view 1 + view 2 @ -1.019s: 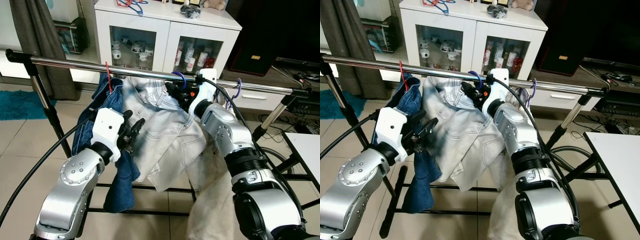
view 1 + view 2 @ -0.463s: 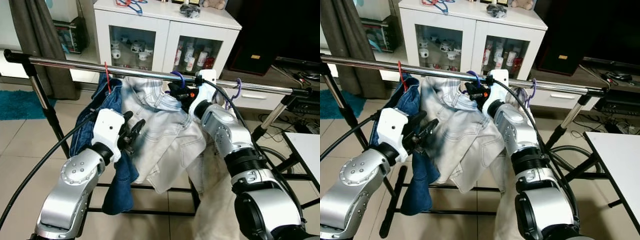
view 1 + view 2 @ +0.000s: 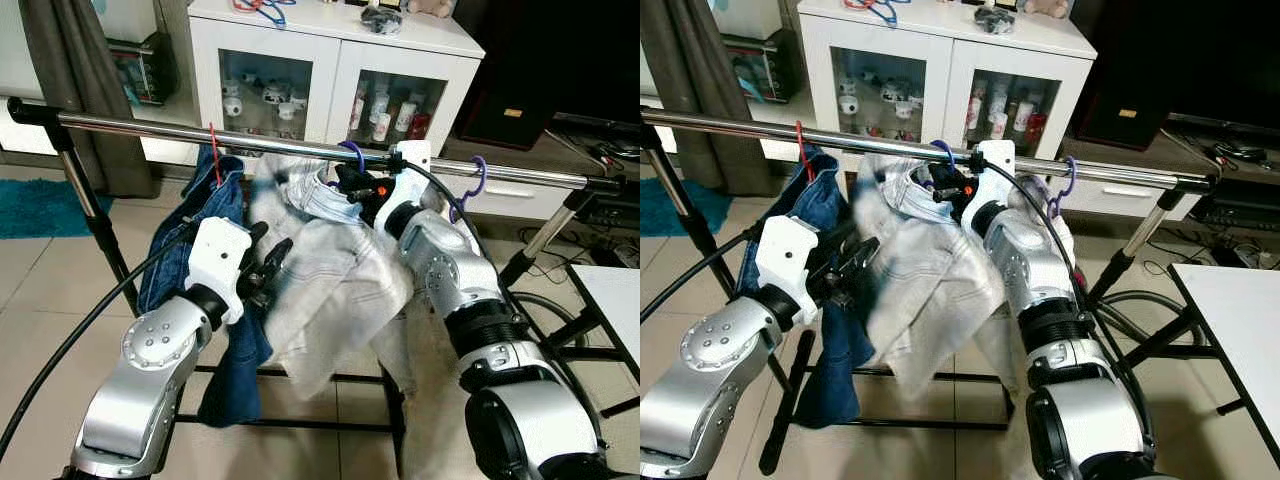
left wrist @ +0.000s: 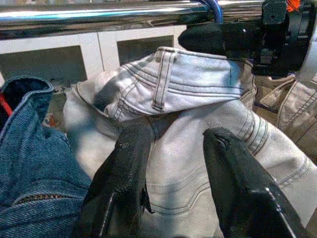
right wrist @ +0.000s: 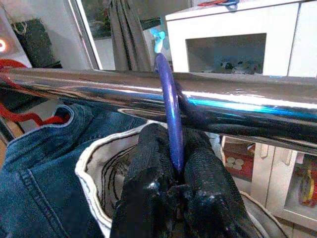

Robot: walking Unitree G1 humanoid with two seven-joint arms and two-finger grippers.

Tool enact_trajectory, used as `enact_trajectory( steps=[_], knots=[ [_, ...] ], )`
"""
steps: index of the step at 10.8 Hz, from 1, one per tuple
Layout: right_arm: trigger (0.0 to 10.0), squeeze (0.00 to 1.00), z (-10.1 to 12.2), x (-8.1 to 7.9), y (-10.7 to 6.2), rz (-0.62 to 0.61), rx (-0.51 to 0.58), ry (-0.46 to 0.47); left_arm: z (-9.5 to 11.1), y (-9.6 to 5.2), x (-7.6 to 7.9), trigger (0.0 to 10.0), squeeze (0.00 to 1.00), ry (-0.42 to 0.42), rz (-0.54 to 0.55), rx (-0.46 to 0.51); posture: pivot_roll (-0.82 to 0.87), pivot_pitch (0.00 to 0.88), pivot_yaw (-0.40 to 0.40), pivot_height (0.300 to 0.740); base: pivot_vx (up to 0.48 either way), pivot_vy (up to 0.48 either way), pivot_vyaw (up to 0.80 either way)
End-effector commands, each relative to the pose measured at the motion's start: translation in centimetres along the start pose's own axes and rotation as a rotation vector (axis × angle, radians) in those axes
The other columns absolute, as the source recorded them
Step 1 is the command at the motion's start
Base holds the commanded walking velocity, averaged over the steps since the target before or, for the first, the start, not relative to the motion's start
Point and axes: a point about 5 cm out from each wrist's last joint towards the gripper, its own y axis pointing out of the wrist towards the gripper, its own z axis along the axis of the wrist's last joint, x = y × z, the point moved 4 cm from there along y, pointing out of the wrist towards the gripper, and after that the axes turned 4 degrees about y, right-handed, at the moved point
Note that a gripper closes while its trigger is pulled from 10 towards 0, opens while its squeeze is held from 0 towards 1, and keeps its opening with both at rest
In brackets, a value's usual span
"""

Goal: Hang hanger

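Looking out through our left eye, we see our right gripper point(image 3: 350, 186) up by the shiny rail point(image 3: 150, 126), pinched tight on the purple hanger point(image 3: 352, 154). The hook sits over the rail at about 12 o'clock from our fingers. The pale jeans point(image 3: 330, 280) hang from it and look blurry, so we think they are swinging. The blue jeans point(image 3: 215, 200) hang at 9 o'clock from them on a red hanger point(image 3: 214, 140). Another purple hanger point(image 3: 474, 178) sits at 3 o'clock.

Our right eye shows the same. Our left gripper point(image 3: 852, 262) is low, at 8 o'clock from the right one, its fingers apart against the pale cloth.

From our left wrist, our two black fingers point(image 4: 124, 173) are spread wide with pale jeans between them, not squeezed.

From our right wrist, our fingers point(image 5: 148, 198) are clamped on the purple hook, which curls over the rail.

What could go wrong? If we let go while the heavy jeans swing, the hook may hop off the rail. If our left fingers snag the cloth, they could tug the jeans off the hanger.
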Motion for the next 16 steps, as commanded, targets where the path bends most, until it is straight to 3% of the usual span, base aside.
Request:
enact_trajectory(
  steps=[1,5,8,10,13,16],
  knots=[
    [0.0,0.00,1.5,0.6,-0.5,-0.019,0.085,0.010,0.4,0.4,0.3,10.0,0.00,0.014,-0.022,0.014,0.16,0.000,-0.120,0.740,0.000,0.000,0.00],
    [0.0,0.00,3.3,0.5,-1.5,0.007,0.228,0.027,0.4,0.4,0.4,10.0,0.00,0.014,-0.024,0.018,0.16,0.000,-0.119,0.740,0.000,0.000,0.00],
    [0.0,0.00,4.1,-0.2,-2.4,0.069,0.300,-0.010,0.5,0.4,0.4,10.0,0.00,0.011,-0.022,0.020,0.16,0.000,-0.116,0.740,0.000,0.000,0.00],
    [0.0,0.00,3.5,-0.5,-3.0,0.089,0.294,-0.046,0.2,0.4,0.2,10.0,0.00,0.004,-0.009,0.011,0.16,0.000,-0.116,0.740,0.000,0.000,0.00],
    [0.0,0.00,3.6,-0.1,-4.6,0.072,0.381,-0.084,-0.3,0.6,-0.7,10.0,0.00,0.000,0.053,-0.013,0.15,0.000,-0.109,0.740,0.000,0.000,0.00],
    [0.0,0.00,3.2,-0.5,-4.6,0.052,0.437,-0.142,-0.2,0.8,-1.2,10.0,0.00,-0.006,0.085,-0.005,0.15,0.000,-0.107,0.740,0.000,0.000,0.00]
  ],
)
